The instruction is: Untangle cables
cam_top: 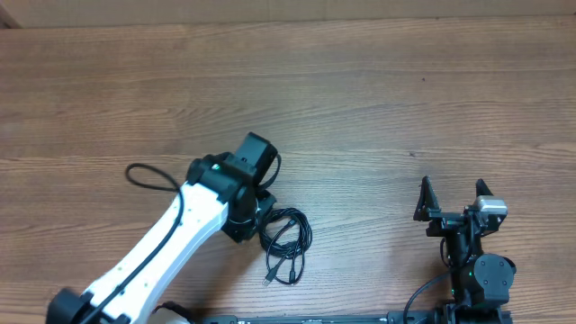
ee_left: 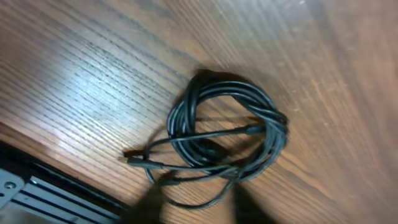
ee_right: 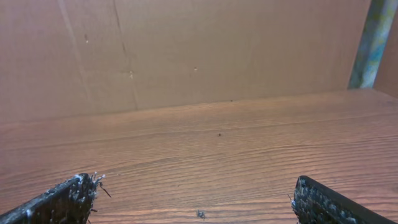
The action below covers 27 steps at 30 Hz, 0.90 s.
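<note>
The cables [cam_top: 286,236] lie as one loose black coil on the wooden table, just right of my left wrist, with small plug ends [cam_top: 268,277] trailing toward the front edge. In the left wrist view the coil [ee_left: 230,124] fills the middle and a plug [ee_left: 134,162] points left. My left gripper [ee_left: 202,202] shows as two blurred dark fingers standing apart at the coil's near side, with one slack strand lying between them. In the overhead view the left gripper [cam_top: 255,216] is mostly hidden under the wrist. My right gripper [cam_top: 453,200] stands open and holds nothing, far right of the coil, above bare wood [ee_right: 193,193].
A thin black cord loop [cam_top: 148,175] shows left of the white left arm [cam_top: 162,247]. A black rail [ee_left: 37,186] runs along the table's front edge. A brown cardboard wall [ee_right: 186,50] closes off the far side of the table.
</note>
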Tool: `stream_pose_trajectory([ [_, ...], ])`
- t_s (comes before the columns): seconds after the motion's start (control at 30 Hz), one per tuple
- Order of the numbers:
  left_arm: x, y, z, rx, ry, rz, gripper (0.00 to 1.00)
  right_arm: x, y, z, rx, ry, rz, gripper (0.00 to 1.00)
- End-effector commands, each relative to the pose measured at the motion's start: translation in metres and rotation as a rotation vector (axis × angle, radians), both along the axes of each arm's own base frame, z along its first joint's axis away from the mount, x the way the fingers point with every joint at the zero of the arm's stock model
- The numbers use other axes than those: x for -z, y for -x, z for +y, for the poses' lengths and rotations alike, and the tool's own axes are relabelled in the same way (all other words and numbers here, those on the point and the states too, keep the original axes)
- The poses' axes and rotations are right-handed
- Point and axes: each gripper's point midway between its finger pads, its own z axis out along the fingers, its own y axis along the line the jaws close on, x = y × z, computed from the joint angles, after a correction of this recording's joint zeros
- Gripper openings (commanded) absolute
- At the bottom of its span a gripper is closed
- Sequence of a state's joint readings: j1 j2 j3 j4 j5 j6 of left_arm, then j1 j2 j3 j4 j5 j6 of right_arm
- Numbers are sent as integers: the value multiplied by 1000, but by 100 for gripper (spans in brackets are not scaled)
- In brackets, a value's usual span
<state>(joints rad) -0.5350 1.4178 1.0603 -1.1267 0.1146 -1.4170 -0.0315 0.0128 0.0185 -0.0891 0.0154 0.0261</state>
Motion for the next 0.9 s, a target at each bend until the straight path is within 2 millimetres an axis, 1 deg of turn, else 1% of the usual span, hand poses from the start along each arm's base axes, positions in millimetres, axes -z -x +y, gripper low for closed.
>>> stream_pose_trajectory([
  [0.0, -12, -16, 1, -43, 1, -86, 80, 2, 0, -2, 12, -2, -5, 100],
  [0.03, -12, -22, -2, 25, 10, -118, 86, 2, 0, -2, 12, -2, -5, 100],
  [0.07, -13, -31, -9, 154, 19, -174, 88, 2, 0, -2, 12, -2, -5, 100],
  [0.1, -15, -39, -15, 299, 23, -233, 88, 2, 0, -2, 12, -2, -5, 100],
  [0.13, -16, -46, -23, 484, 20, -295, 90, 2, 0, -2, 12, -2, -5, 100],
  [0.17, -15, -48, -30, 651, 15, -333, 93, 2, 0, -2, 12, -2, -5, 100],
  [0.2, -13, -47, -34, 762, 11, -345, 95, 2, 0, -2, 12, -2, -5, 100],
  [0.23, -10, -44, -37, 851, 7, -345, 95, 2, 0, -2, 12, -2, -5, 100],
  [0.3, -5, -39, -42, 964, 9, -337, 96, 2, 0, -2, 12, -2, -5, 100],
  [0.33, -3, -38, -43, 980, 12, -332, 92, 2, 0, -2, 12, -2, -5, 100],
  [0.4, -1, -39, -47, 931, 25, -325, 87, 2, 0, -2, 12, -2, -5, 100],
  [0.43, 0, -40, -48, 846, 36, -311, 84, 2, 0, -2, 12, -2, -5, 100],
  [0.53, 8, -37, -51, 508, 85, -210, 69, 2, 0, -2, 12, -2, -5, 100],
  [0.6, 15, -32, -59, 342, 119, -141, 68, 2, 0, -2, 12, -2, -5, 100],
  [0.67, 23, -28, -68, 246, 127, -95, 68, 2, 0, -2, 12, -2, -5, 100],
  [0.77, 34, -21, -85, 190, 164, -33, 70, 2, 0, -2, 12, -2, -5, 100],
  [0.87, 44, -14, -102, 198, 200, 2, 70, 2, 0, -2, 12, -2, -5, 100],
])
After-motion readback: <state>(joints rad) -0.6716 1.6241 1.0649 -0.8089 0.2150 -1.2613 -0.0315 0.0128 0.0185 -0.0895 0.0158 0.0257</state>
